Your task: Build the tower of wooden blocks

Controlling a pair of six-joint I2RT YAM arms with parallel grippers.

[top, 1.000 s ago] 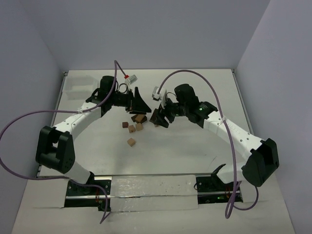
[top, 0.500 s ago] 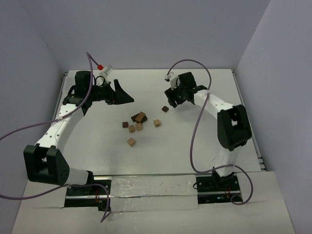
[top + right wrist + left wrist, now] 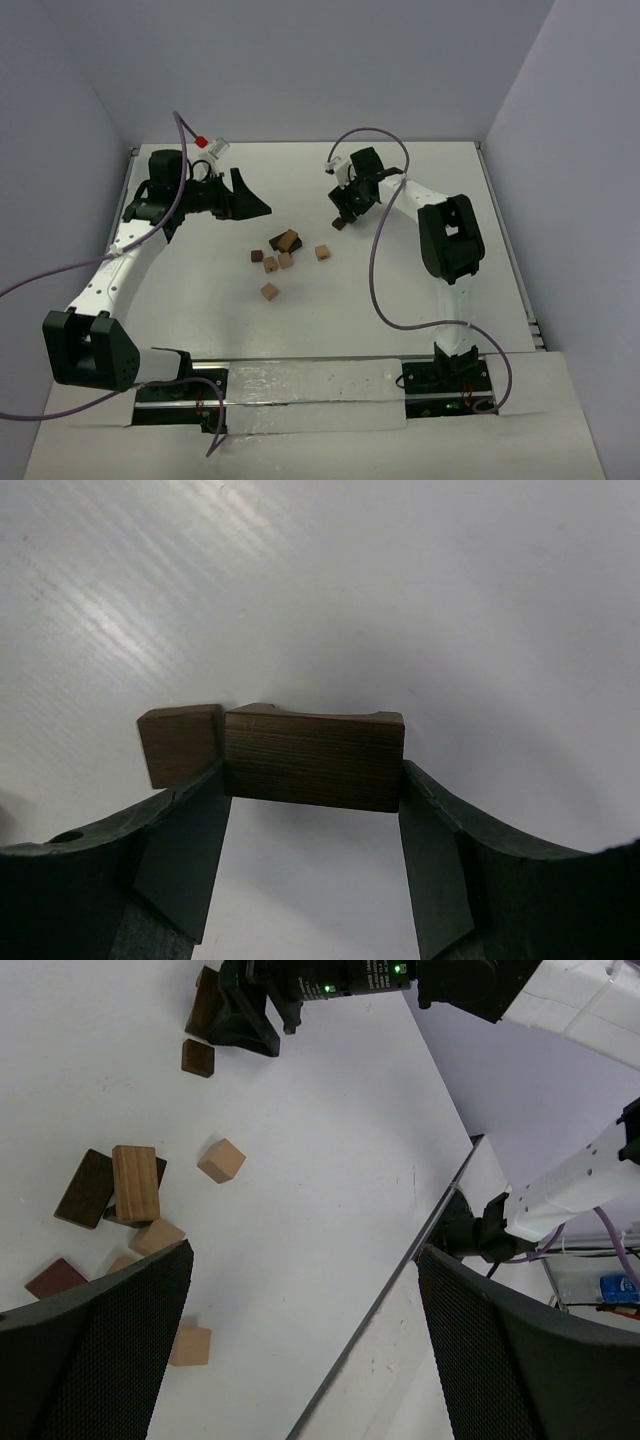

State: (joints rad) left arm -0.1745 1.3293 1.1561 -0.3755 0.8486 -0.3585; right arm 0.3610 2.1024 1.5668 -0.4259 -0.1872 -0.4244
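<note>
The white desk (image 3: 400, 300) carries everything we see. The left arm (image 3: 120, 262) reaches up along its own side and bends inward. The right arm (image 3: 447, 240) folds back on itself, with its wrist pointing toward the middle.

The left jaws are released and spread wide, with only bare desk in the gap between them, and they grip nothing. The right jaws are clenched on a dark brown block (image 3: 313, 760). It is an oblong piece held by its two short ends, and it fills the whole gap from one jaw to the other. We cannot tell whether it rests on the desk or sits just clear of it.

Most of the wood blocks (image 3: 283, 252) lie scattered between the two pairs of jaws, well apart from both. In the middle of that scatter a tan bar (image 3: 135, 1182) lies over a dark piece, with a dark bar (image 3: 84, 1188) touching its side. A lone tan cube (image 3: 221, 1160) sits on the side of the scatter toward the right jaws.

Nearer the left jaws, beside the jaw at the left of their wrist view, we find a small tan cube (image 3: 155, 1235), a reddish-brown piece (image 3: 55, 1278) and another tan cube (image 3: 190, 1345).

A dark brown cube (image 3: 180, 742) lies just outside the right jaws. It sits by the tip of one jaw, right beside the end of the held block.
</note>
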